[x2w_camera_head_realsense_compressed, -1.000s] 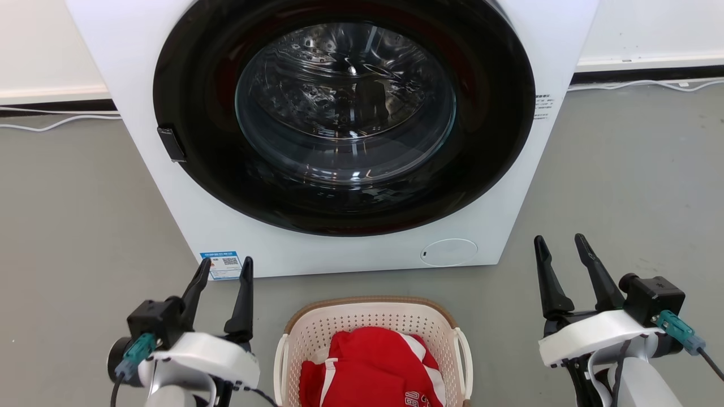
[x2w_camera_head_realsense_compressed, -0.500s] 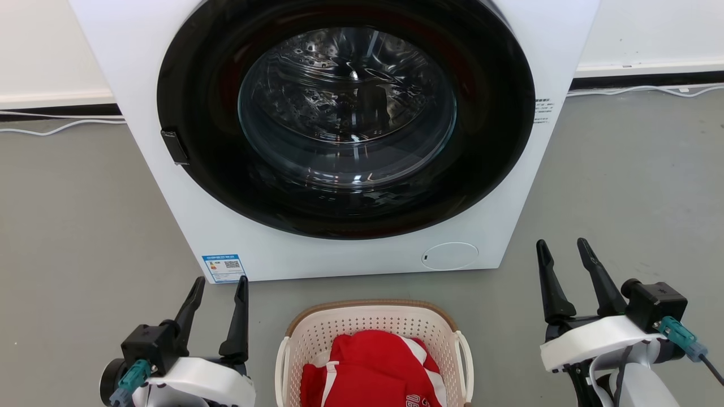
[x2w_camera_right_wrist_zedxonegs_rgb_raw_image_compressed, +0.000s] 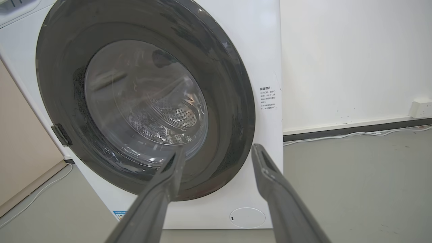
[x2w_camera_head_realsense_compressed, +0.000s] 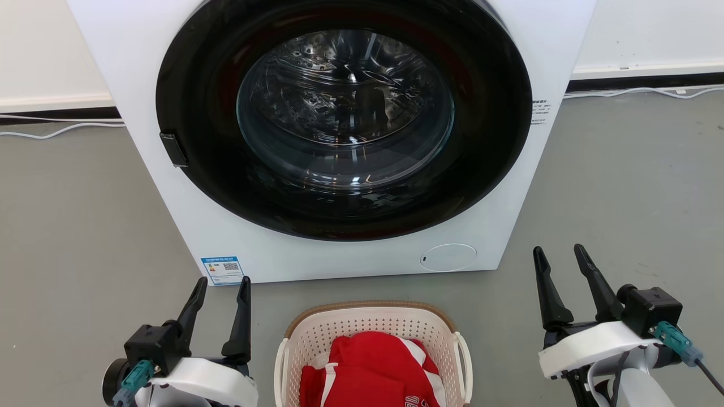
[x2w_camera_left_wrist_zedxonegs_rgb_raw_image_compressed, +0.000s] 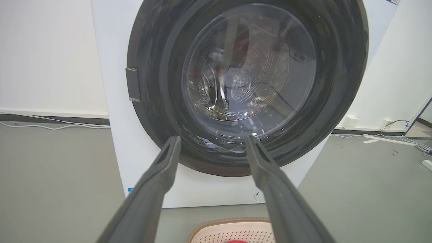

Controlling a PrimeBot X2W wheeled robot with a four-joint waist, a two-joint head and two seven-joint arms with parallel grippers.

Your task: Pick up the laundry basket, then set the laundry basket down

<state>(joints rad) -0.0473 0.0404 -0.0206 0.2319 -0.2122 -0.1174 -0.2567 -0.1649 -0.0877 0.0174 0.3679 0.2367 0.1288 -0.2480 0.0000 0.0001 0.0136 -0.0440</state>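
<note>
The cream-white perforated laundry basket (x2w_camera_head_realsense_compressed: 317, 339) with a brown rim and white side handles stands on the grey floor at the bottom middle of the head view, red clothing (x2w_camera_head_realsense_compressed: 373, 370) inside it. Its brown rim (x2w_camera_left_wrist_zedxonegs_rgb_raw_image_compressed: 233, 221) peeks in at the bottom of the left wrist view. My left gripper (x2w_camera_head_realsense_compressed: 223, 282) is open to the basket's left, clear of the left handle. My right gripper (x2w_camera_head_realsense_compressed: 557, 251) is open well to the basket's right. Neither touches the basket. Both point toward the washer.
A white front-loading washer (x2w_camera_head_realsense_compressed: 339, 260) with a shut dark round door (x2w_camera_head_realsense_compressed: 345, 118) stands just behind the basket. White cables (x2w_camera_head_realsense_compressed: 56, 130) run along the skirting on both sides. Grey floor (x2w_camera_head_realsense_compressed: 622, 186) lies left and right of the washer.
My left gripper has barely moved, staying at the same height. My right gripper has barely moved either. The view has shifted a little; the basket sits as before.
</note>
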